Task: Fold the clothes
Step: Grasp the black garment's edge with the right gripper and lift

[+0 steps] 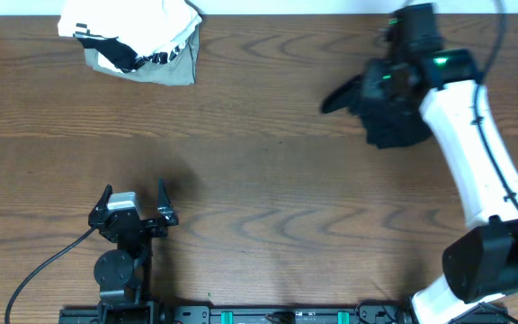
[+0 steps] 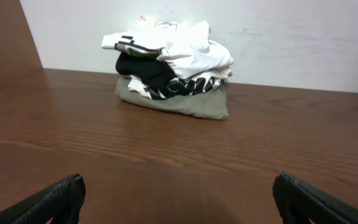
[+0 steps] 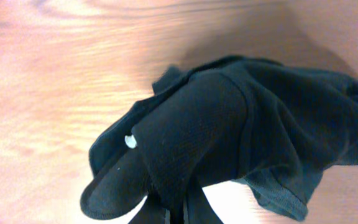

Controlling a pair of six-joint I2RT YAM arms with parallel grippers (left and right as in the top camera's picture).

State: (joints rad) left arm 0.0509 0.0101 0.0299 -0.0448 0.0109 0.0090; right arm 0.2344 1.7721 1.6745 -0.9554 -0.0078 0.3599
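Note:
The clothes (image 3: 241,124), a plain black garment with a small white mark, hang bunched from my right gripper (image 3: 185,213), which is shut on the fabric above the table. From overhead the black garment (image 1: 349,93) shows at the far right under the right arm's wrist, with a flap sticking out to the left. My left gripper (image 1: 133,203) rests near the front left edge, open wide with nothing between its fingers (image 2: 48,202). It is far from the garment.
A white-and-grey bundle with black-and-white striped trim (image 1: 138,40) sits at the back left of the wooden table (image 1: 259,180), straight ahead of the left gripper as a piled heap (image 2: 173,68). The white right arm (image 1: 475,153) crosses the right side.

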